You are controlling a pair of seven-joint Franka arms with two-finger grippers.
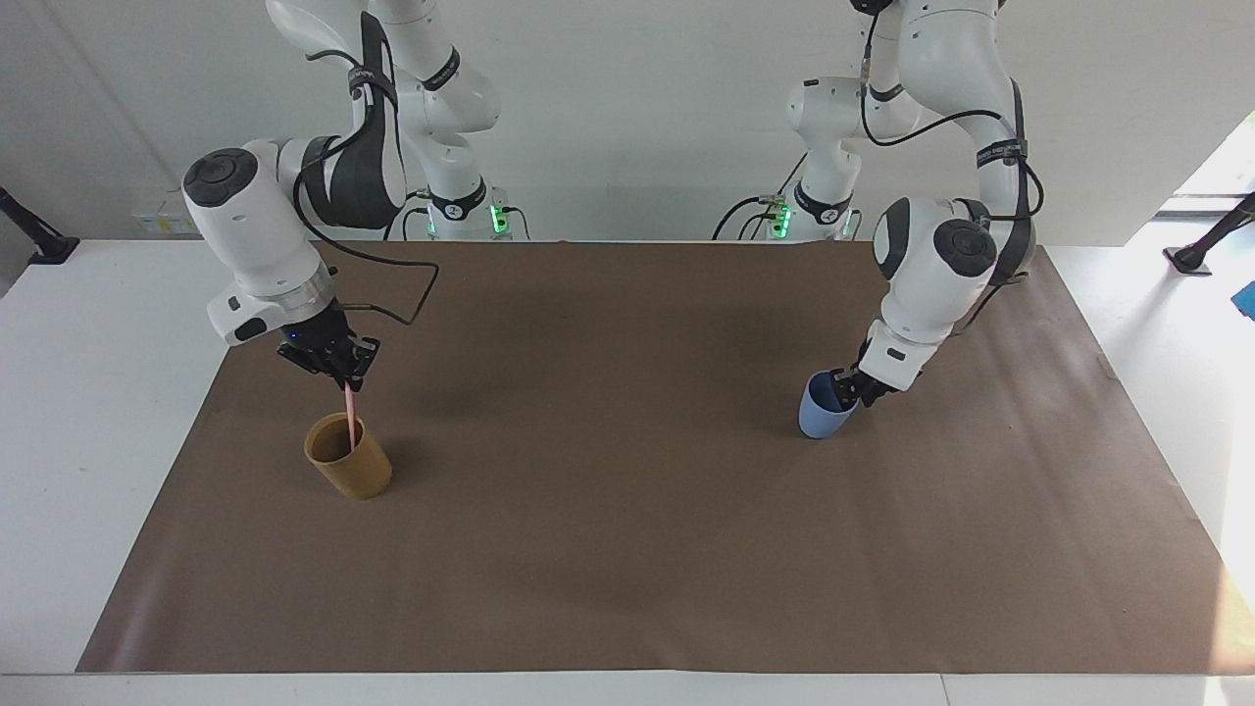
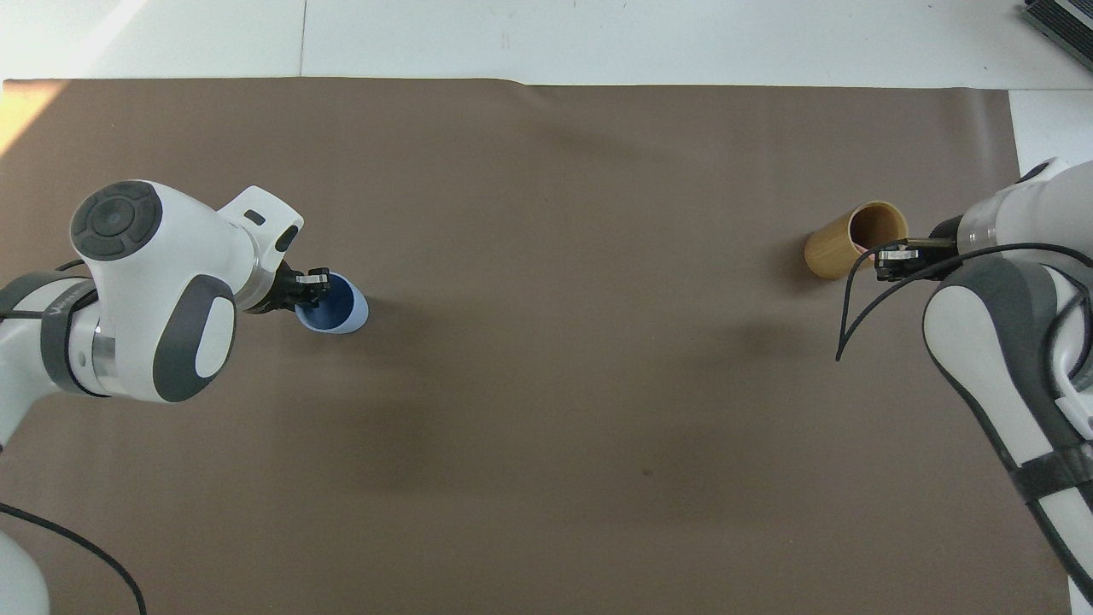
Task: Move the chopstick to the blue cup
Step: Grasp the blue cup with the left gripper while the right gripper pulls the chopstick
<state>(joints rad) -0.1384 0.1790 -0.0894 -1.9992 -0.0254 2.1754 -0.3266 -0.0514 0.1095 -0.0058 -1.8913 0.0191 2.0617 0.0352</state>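
The chopstick [image 1: 349, 424] stands in the tan cup [image 1: 348, 457], its top pinched in the closed right tool [image 1: 348, 379], while toward the left arm's end of the bench [image 1: 627, 549] the left tool [image 1: 849, 390] is closing on the blue cup [image 1: 822, 407] rim.

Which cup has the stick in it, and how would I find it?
Look at the brown mat on the table, toward the right arm's end. There stands the tan cup with the thin pink chopstick poking up into the right gripper. The other cup, the blue cup, is smaller and has no stick.
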